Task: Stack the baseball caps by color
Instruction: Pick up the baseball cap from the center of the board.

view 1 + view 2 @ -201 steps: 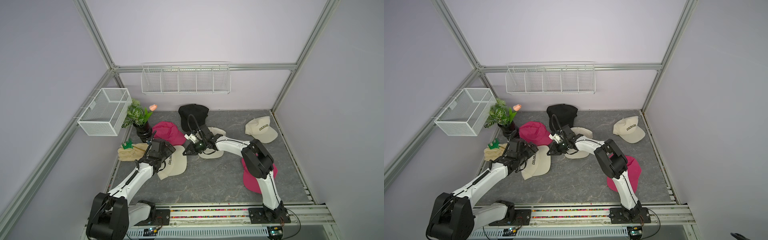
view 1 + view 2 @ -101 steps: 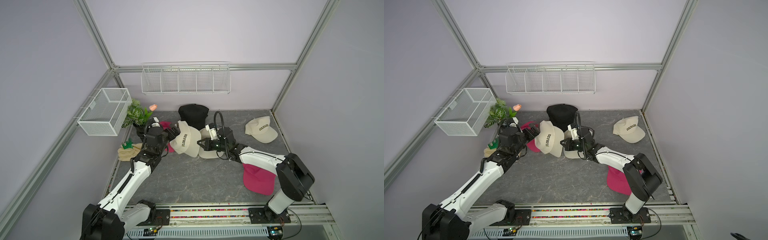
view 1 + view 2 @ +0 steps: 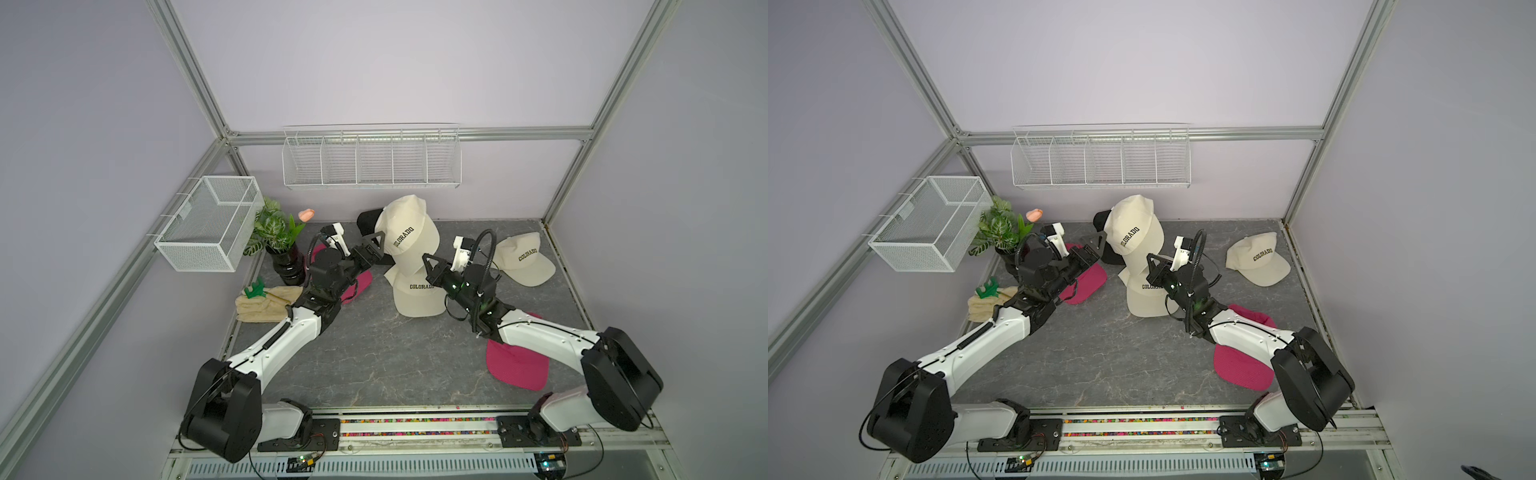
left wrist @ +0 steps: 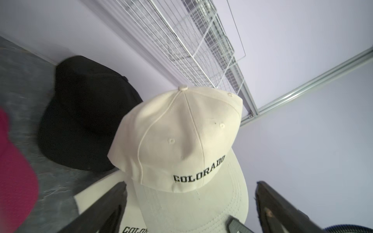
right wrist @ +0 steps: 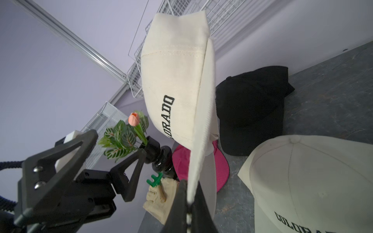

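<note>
While the brim of a cream cap (image 3: 409, 232) is pinched by the right gripper (image 5: 189, 201), jaws closed tight on the brim's edge, that cap is held up off the table (image 3: 374, 357), crown uppermost, COLORADO lettering tilted. The left gripper (image 3: 372, 250) is spread fully wide just beside the raised cap. Nothing is clamped by it, and whether a finger touches the fabric cannot be told. From the left wrist view the brim is seen between the two wide-set jaws.

A second cream cap (image 3: 417, 295) is laid flat on the table directly below the raised one. A third cream cap (image 3: 521, 257) is laid well apart, near the right wall. At the back wall, behind the raised cap, black headwear is placed; whether it is one cap or several stacked cannot be told. One pink cap (image 3: 359, 282) is partly covered by the left arm, and the other pink cap (image 3: 517, 363) is partly covered by the right arm.

A towel (image 3: 266, 309) with a green toy (image 3: 254, 289) on it is set at the left edge, near a potted plant (image 3: 274, 232).
</note>
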